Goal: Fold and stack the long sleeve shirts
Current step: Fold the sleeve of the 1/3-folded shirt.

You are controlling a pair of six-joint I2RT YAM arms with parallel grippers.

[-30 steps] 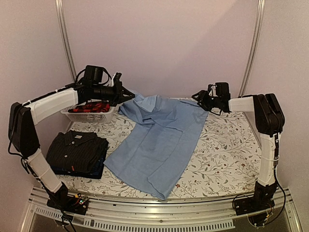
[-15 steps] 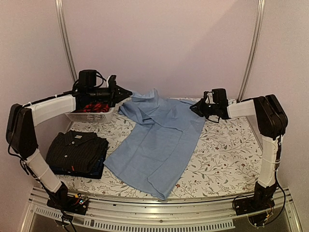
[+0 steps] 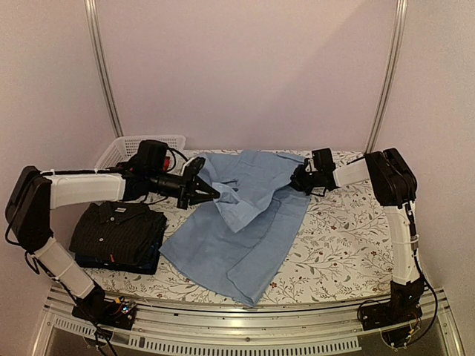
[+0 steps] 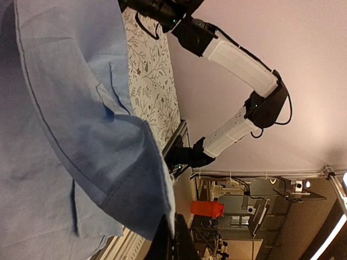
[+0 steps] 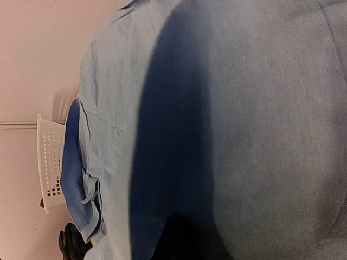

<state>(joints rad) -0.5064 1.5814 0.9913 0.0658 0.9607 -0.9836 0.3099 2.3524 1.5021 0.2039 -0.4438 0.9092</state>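
Currently, the light blue shirt [image 3: 249, 222] is pinched by the closed left fingers [image 3: 207, 192] and, at its opposite edge, the right fingers [image 3: 300, 182].

- Soft, even light fills the overhead view; the pale back wall [image 3: 245, 67] takes a faint pink tint, and everything there looks sharp.
- The light blue shirt [image 3: 252, 222] drops only a thin shadow near the table's [image 3: 349, 237] front edge.
- Right wrist view: the cloth sits too close and blurs, with a broad dark shadow down it.
- Left wrist view is crisper; a strip light [image 4: 339, 230] flares in its lower right corner.
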